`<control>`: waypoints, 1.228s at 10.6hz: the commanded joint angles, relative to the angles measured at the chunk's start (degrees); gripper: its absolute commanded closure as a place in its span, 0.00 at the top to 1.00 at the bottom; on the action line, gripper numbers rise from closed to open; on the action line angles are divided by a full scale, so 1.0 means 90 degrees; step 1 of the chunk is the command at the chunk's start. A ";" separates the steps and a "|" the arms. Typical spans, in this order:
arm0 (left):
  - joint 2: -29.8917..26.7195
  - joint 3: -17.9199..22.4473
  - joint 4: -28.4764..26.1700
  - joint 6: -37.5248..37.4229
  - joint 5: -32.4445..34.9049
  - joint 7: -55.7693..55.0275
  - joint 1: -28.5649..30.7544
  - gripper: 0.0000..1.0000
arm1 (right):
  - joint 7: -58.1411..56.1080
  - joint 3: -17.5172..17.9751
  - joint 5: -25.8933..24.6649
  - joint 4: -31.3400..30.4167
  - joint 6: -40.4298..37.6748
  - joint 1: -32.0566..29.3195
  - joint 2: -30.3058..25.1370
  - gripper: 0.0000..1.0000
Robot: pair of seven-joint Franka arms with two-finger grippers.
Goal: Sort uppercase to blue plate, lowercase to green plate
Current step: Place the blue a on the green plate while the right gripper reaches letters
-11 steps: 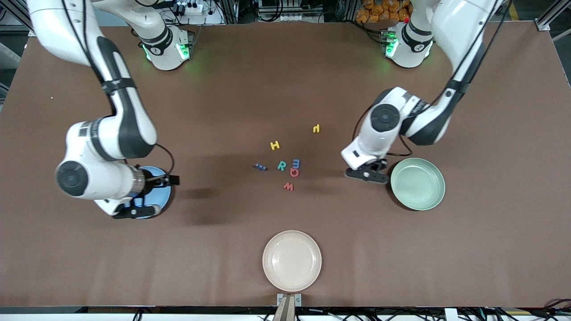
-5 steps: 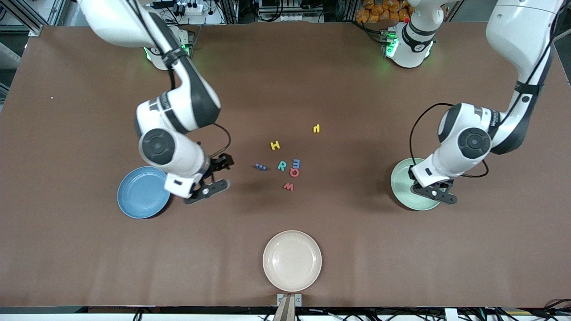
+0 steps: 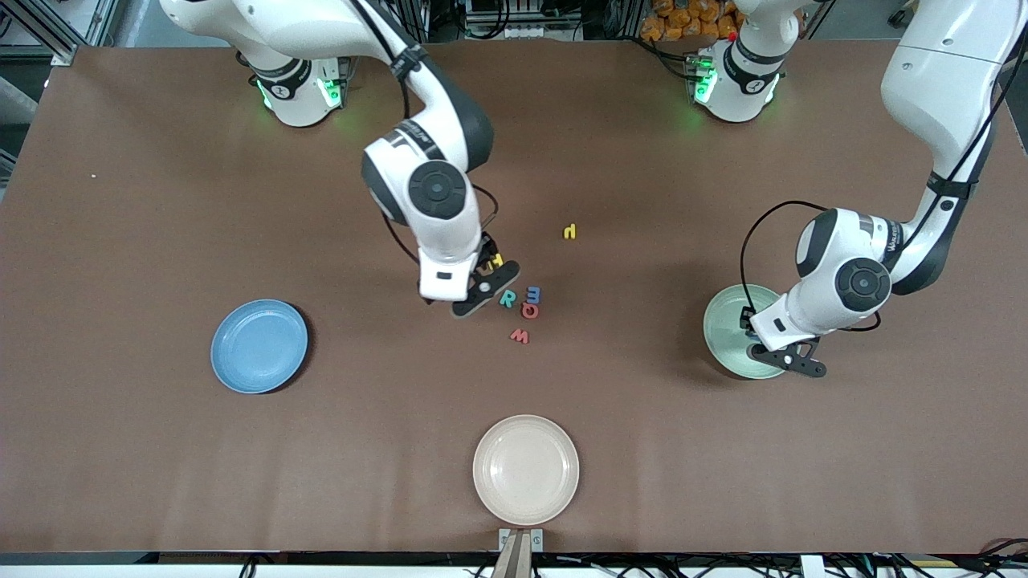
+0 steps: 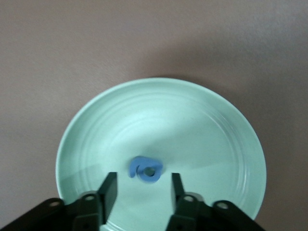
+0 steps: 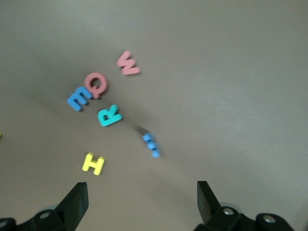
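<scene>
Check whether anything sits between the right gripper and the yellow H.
Nothing visible does. The right gripper hangs open over the letter cluster, and the yellow H lies on bare table just ahead of its fingers. The teal R and a blue letter lie apart from it.

High front camera facing both robot bases across the brown table (image 3: 120, 449), whole tabletop in view, left wrist camera close above the green plate (image 4: 231, 130), right wrist camera higher over the letter cluster (image 5: 103, 103), both areas shared with front view

White arms (image 3: 438, 209) with black joints, black cables — green-lit bases.
</scene>
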 commanded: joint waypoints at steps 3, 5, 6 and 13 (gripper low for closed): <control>-0.0375 -0.0084 0.0195 -0.0065 0.0093 0.0039 0.0055 1.00 | -0.0283 -0.0059 -0.0472 -0.0017 0.0552 -0.0018 0.0467 1.00; -0.0629 -0.0114 0.0302 -0.0250 0.0054 0.0039 0.0065 1.00 | -0.0567 -0.0059 -0.0474 -0.0027 0.0612 -0.0106 0.0546 1.00; -0.0737 -0.0124 0.0467 -0.0522 -0.0023 0.0039 0.0055 1.00 | -0.0558 -0.0059 -0.0474 -0.0133 0.0767 -0.0077 0.0604 1.00; -0.1274 -0.0640 0.1660 -0.2672 -0.1399 -0.0048 0.0035 1.00 | -0.1252 -0.0059 -0.0464 -0.1081 0.1931 -0.0019 0.0644 1.00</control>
